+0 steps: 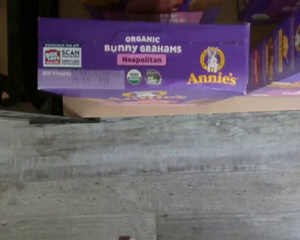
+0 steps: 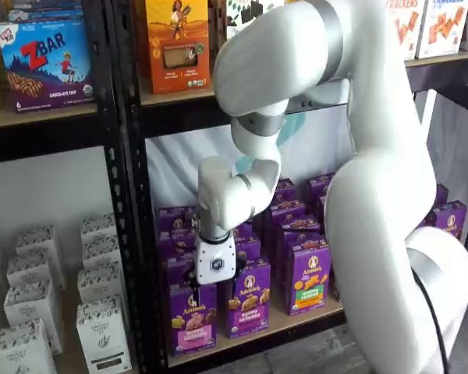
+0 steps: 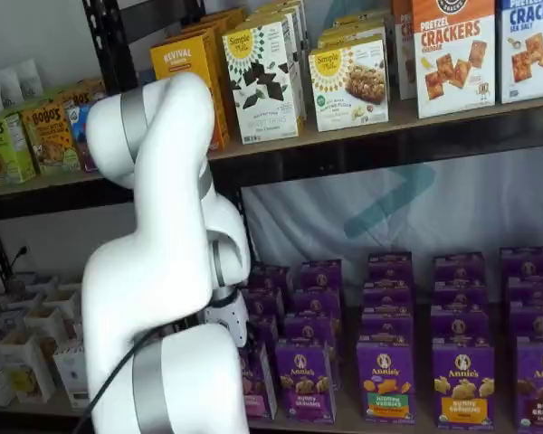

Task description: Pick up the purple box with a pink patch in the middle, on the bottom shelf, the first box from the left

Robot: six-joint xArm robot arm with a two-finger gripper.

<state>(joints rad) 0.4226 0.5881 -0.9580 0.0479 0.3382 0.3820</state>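
My gripper (image 2: 216, 282) hangs just above the purple box (image 2: 193, 318), front left on the bottom shelf (image 2: 296, 321). Fingers open.

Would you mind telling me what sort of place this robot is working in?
Probably a mock grocery aisle in a lab: black metal racks stocked with rows of purple Annie's boxes, cracker cartons above, and a white arm working between them.
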